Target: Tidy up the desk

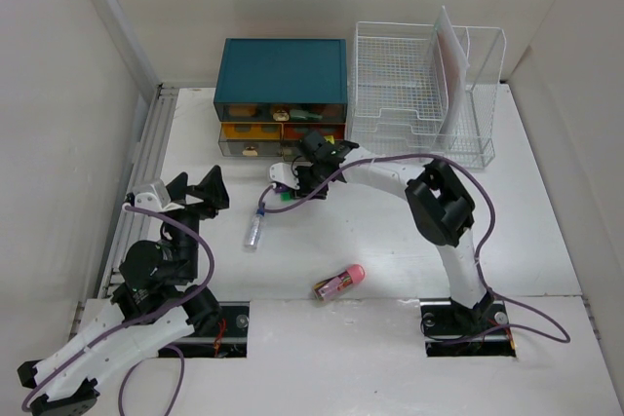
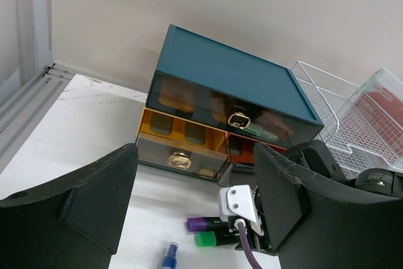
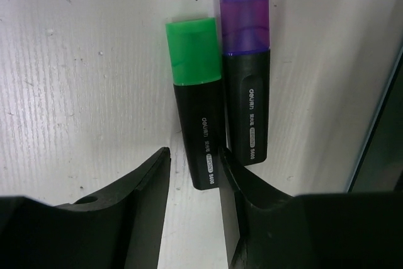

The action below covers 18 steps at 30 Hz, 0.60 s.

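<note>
On the left, my left gripper (image 1: 195,190) hangs spread wide and empty above the large flat matte white desk (image 1: 546,202), which runs under everything in view. Just to its right lies a clear bottle with a blue cap (image 1: 255,229).

Further right, my right gripper (image 3: 193,155) is low over two black highlighters lying side by side and touching. Its jaws are released and straddle the tail of the green-capped highlighter (image 3: 198,105), with a gap showing on one side. The purple-capped highlighter (image 3: 247,111) lies against the other finger, so I judge I should centre on the green one before closing, or I may drag both.

The teal drawer box (image 1: 283,70) stands just behind, leaving little room there. The white wire rack (image 1: 409,94) is at far right, with open tabletop in front of it.
</note>
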Each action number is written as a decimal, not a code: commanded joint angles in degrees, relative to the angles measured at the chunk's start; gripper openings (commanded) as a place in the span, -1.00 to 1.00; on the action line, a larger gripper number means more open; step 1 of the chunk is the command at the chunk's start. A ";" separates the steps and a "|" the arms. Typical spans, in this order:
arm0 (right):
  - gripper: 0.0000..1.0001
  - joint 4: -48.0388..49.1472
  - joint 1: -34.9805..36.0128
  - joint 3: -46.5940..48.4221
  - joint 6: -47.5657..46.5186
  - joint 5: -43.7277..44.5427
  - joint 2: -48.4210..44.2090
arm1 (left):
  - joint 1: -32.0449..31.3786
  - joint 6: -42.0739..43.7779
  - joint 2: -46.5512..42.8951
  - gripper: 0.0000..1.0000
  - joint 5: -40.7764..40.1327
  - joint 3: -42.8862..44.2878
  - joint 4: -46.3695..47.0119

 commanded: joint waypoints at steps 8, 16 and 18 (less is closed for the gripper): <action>-0.11 -2.31 0.69 4.94 1.38 1.14 3.36 | 0.02 1.06 -0.79 0.45 1.63 -0.17 1.67; -0.24 -8.02 0.69 7.32 0.33 -1.50 6.61 | 0.02 1.06 -0.79 0.45 1.63 -0.17 1.67; -0.51 -8.56 0.69 7.94 0.33 -2.02 7.23 | 0.02 1.06 -0.79 0.45 1.63 -0.17 1.67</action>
